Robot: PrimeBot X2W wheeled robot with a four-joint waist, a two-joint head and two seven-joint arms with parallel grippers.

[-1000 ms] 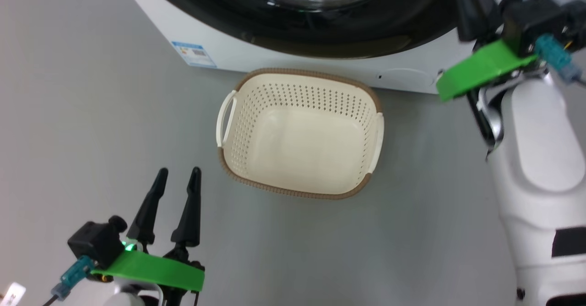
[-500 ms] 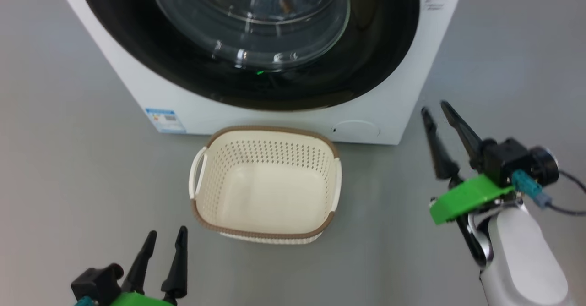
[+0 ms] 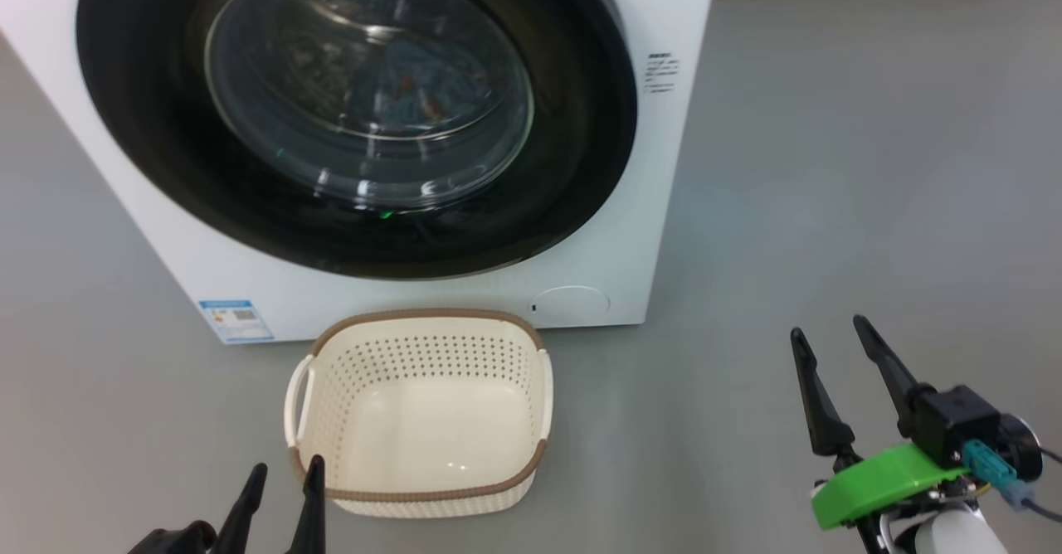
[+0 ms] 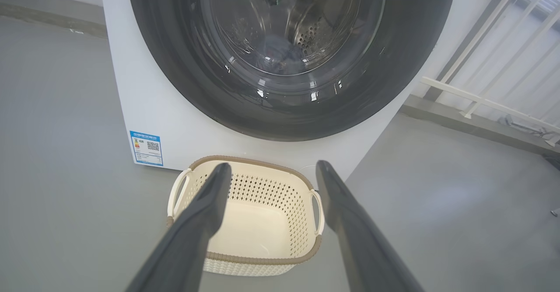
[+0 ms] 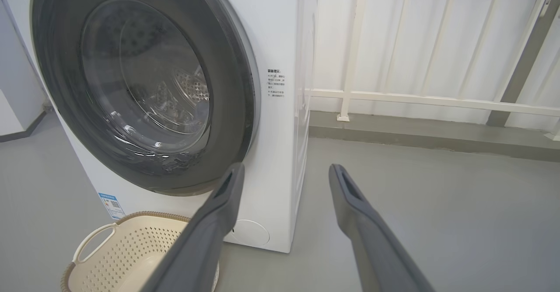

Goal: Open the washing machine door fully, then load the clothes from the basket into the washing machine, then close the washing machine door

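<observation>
Tally: my left gripper [image 3: 287,464] and right gripper [image 3: 828,326], two, gape wide, empty. One basket [image 3: 419,351] sits just ahead of the left; beyond it one washing machine [image 3: 664,164], door [image 3: 572,164] shut, clothes [image 3: 406,89] inside. Right wrist view adds a railing [image 5: 415,99].

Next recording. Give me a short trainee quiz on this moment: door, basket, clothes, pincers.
1. True or false: the washing machine door is shut.
2. The left pincer and right pincer are: A) both open, holding nothing; B) both shut on cloth; C) both gripping a basket handle.
3. Fill in: the clothes show behind the door's glass, and the basket is ____.
Key: 1 true; 2 A; 3 empty.
</observation>
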